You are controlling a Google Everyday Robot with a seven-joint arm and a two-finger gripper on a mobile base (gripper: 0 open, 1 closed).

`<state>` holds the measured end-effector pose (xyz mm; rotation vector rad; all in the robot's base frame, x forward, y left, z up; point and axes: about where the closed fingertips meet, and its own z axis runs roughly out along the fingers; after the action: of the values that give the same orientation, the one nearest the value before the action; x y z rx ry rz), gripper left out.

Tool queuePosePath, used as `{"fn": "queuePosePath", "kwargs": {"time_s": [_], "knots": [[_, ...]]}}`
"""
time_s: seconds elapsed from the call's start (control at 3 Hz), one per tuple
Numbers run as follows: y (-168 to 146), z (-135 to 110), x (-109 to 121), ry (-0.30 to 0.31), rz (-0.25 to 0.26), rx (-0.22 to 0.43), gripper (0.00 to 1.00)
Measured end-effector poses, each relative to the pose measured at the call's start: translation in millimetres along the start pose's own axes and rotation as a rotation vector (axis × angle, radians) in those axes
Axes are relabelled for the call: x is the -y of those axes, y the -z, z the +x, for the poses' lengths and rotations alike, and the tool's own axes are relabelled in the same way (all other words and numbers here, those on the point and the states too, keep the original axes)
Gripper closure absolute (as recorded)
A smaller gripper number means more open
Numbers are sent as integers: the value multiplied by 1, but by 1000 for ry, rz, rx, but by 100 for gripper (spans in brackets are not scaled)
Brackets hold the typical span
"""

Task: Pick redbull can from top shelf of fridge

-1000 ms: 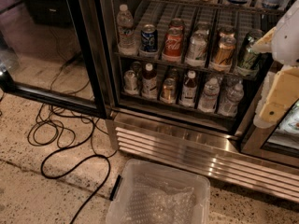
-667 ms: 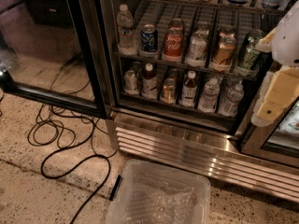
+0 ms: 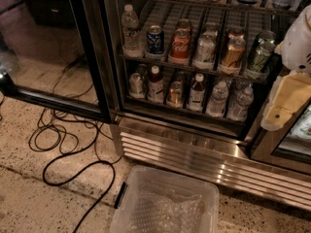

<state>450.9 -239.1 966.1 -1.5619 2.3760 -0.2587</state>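
Observation:
The fridge (image 3: 184, 147) stands open, its black-framed glass door (image 3: 90, 57) swung to the left. I see no slim Red Bull can. A wire rack at the frame's top edge (image 3: 194, 0) shows only can bottoms, and I cannot tell whether it is the top shelf. The rack below it (image 3: 194, 64) holds a water bottle, a blue Pepsi can (image 3: 155, 39), a red Coca-Cola can (image 3: 181, 45) and silver, gold and green cans. My gripper (image 3: 286, 101), white and cream, hangs at the right edge in front of the fridge's right side, away from the cans.
The lowest rack (image 3: 184, 106) holds several cans and bottles. A clear plastic bin (image 3: 165, 203) sits on the floor before the louvred base. Black cables (image 3: 73, 159) loop across the speckled floor at the left.
The white and cream arm part has drawn slightly toward the right edge. The fridge contents have not moved.

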Motion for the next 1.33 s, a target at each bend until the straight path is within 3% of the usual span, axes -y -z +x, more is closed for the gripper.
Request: {"fn": "queuePosePath", "kwargs": {"time_s": [0.33,0.67,1.0,1.33], "knots": [[0,0,0,-1,2,-1,0],[-3,-6,-2,-30,-18,49,0],[-27,1,4,-226,-37,146,0],[-44,14,24,-471,21,204,0]]}}
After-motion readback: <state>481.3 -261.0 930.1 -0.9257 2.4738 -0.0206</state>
